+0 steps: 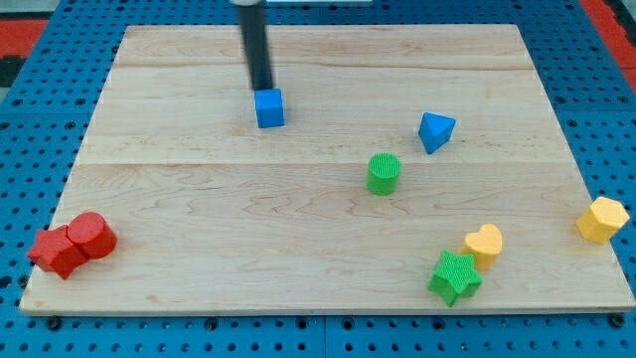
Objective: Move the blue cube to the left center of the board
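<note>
The blue cube [269, 108] sits on the wooden board [199, 199] in its upper half, a little left of the middle. My tip [261, 89] is just above the cube at its upper left corner, touching or nearly touching it. The dark rod rises from there out of the view's top.
A blue triangular block [435, 131] lies to the right of the cube. A green cylinder [384, 173] stands near the middle. A red star [57, 251] and red cylinder [91, 236] sit at bottom left. A green star [454, 277], yellow heart [483, 244] and yellow hexagon [602, 219] sit at bottom right.
</note>
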`<action>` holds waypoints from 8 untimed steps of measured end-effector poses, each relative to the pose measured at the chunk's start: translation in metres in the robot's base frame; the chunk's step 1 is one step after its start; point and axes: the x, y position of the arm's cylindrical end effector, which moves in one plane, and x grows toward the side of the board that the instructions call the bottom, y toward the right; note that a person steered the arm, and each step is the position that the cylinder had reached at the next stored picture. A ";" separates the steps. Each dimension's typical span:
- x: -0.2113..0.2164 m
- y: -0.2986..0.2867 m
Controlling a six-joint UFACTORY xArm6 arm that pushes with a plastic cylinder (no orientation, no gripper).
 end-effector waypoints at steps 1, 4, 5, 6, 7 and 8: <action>0.023 0.031; 0.037 -0.051; 0.054 -0.031; 0.061 -0.086; 0.061 -0.106; 0.061 -0.102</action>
